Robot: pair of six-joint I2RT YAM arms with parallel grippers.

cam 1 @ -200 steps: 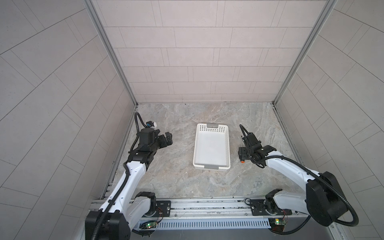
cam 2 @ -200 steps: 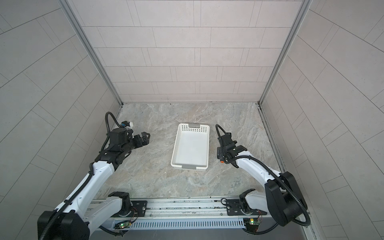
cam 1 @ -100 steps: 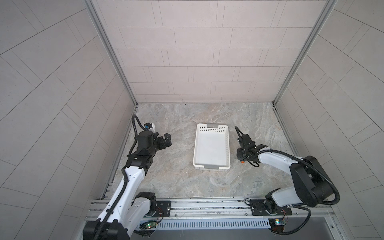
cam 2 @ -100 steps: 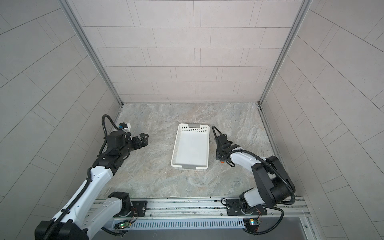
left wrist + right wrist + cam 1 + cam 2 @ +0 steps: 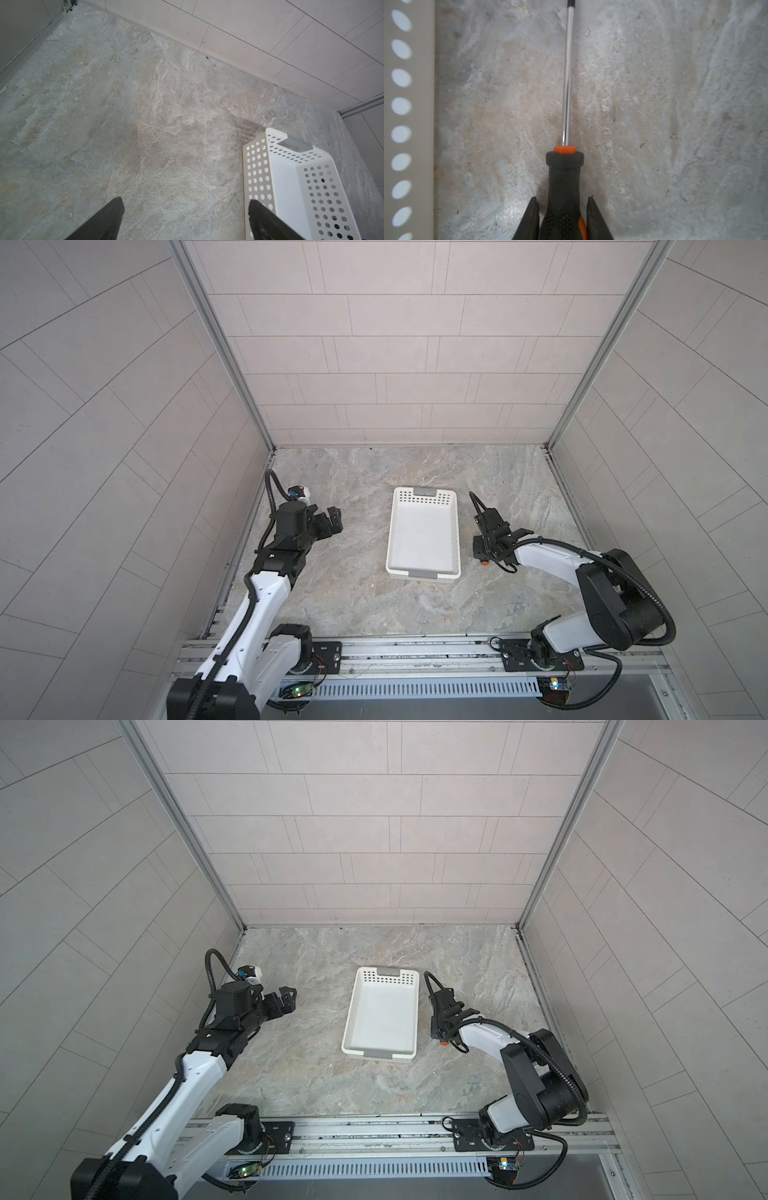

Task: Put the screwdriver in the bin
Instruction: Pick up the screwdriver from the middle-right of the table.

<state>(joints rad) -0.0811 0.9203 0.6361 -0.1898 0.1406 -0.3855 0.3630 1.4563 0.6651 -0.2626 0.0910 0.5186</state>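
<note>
At the left of the table (image 5: 357, 605), the left end effector (image 5: 332, 519) hangs with its jaws wide apart. It holds nothing and touches nothing. It points toward the bin (image 5: 390, 539) but stays well apart from it. The left wrist view shows only bare stone between its fingertips, with the bin's holed corner (image 5: 257, 166) off to one side.

At the middle, the bin lies with its long axis running near to far, the holed wall at the far end. Nothing is in it.

Just right of the bin lies the screwdriver (image 5: 568, 83), outside it and close to its right wall. Its long axis runs near to far, parallel to that wall, with the shaft tip far. In both top views only the orange cap (image 5: 484, 562) shows, at the near end below the arm.

The right end effector (image 5: 562, 199) is directly over the screwdriver and is much the nearer of the two. Its jaws are closed on the black handle, one on each side and across the long axis. The tool looks to be at table level, though I cannot tell whether it has left the surface.

From this grip the bin lies to the left, across its right wall. The coming move therefore looks like a lift, a short carry left over the rim, then a release. Since the tool is already parallel to the bin, it should need no turning to fit.
</note>
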